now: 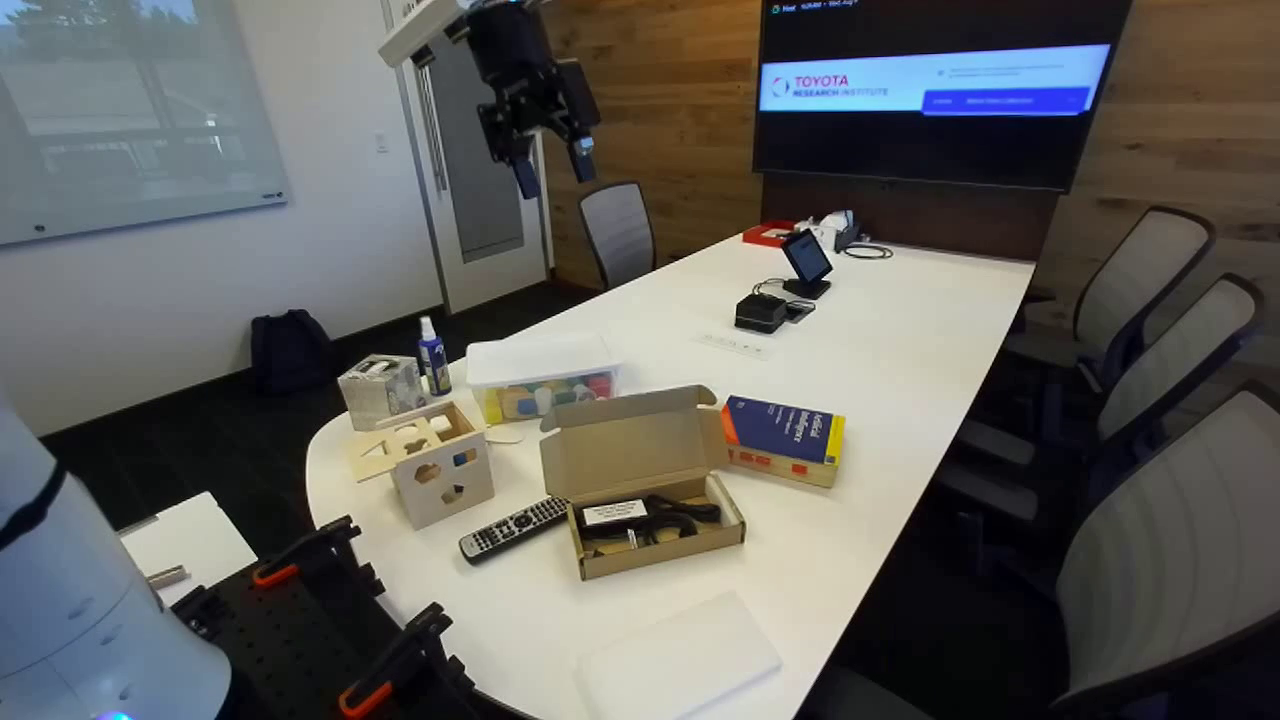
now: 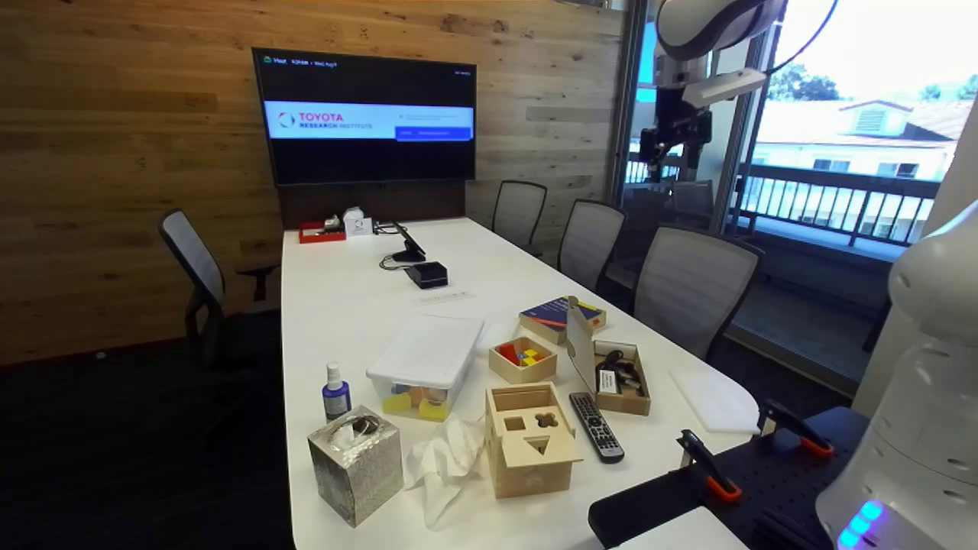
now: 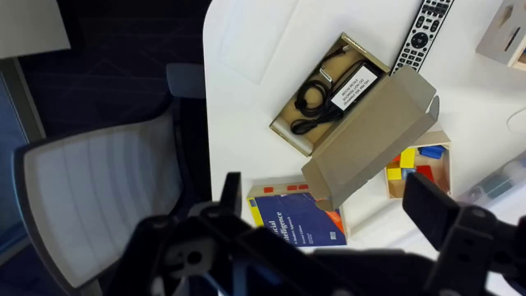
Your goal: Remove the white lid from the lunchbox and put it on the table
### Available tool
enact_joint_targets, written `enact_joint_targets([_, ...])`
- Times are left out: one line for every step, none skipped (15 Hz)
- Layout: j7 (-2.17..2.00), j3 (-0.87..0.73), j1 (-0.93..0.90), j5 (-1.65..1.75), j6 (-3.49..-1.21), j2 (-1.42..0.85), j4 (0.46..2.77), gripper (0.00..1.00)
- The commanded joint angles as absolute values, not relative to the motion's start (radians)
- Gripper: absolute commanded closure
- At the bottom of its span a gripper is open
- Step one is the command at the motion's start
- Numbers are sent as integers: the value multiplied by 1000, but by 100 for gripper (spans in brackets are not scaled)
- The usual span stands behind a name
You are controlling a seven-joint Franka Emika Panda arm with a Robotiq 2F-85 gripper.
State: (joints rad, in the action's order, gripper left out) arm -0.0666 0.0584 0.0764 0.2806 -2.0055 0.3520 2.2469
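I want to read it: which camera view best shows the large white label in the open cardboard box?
The wrist view: there the white label is largest and, though turned, DO NOT REMOVE FROM ROOM is legible. In both exterior views it shows in the cardboard box, its print too small to read.

Daylight pours through the window at the right in an exterior view, bleaching the sky behind it, while the floor lies nearly black. The whiteboard at the left carries a dim reflection. Against the bright table, the white lid and a white sheet at the near end show faint edges. In the wrist view my fingers are dark and blurred; the remote looks crisp, and soft shadow lies beside the book.
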Motion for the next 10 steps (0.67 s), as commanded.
enact_joint_targets([-80,121,18,364,-2052,130,2114,0])
enact_joint_targets([-67,137,-5,383,-2064,77,2085,0])
enact_joint_targets([-60,151,-27,406,-2075,18,2049,0])
enact_joint_targets([-57,165,-52,428,-2076,-41,2012,0])
enact_joint_targets([-46,175,-79,448,-2081,-99,1974,0])
enact_joint_targets([-37,183,-107,466,-2088,-153,1939,0])
enact_joint_targets([-37,188,-135,487,-2092,-211,1899,0])
enact_joint_targets([-30,192,-165,507,-2111,-269,1865,0])
enact_joint_targets([-34,193,-195,528,-2127,-327,1824,0])
enact_joint_targets([-38,192,-226,548,-2150,-383,1790,0])
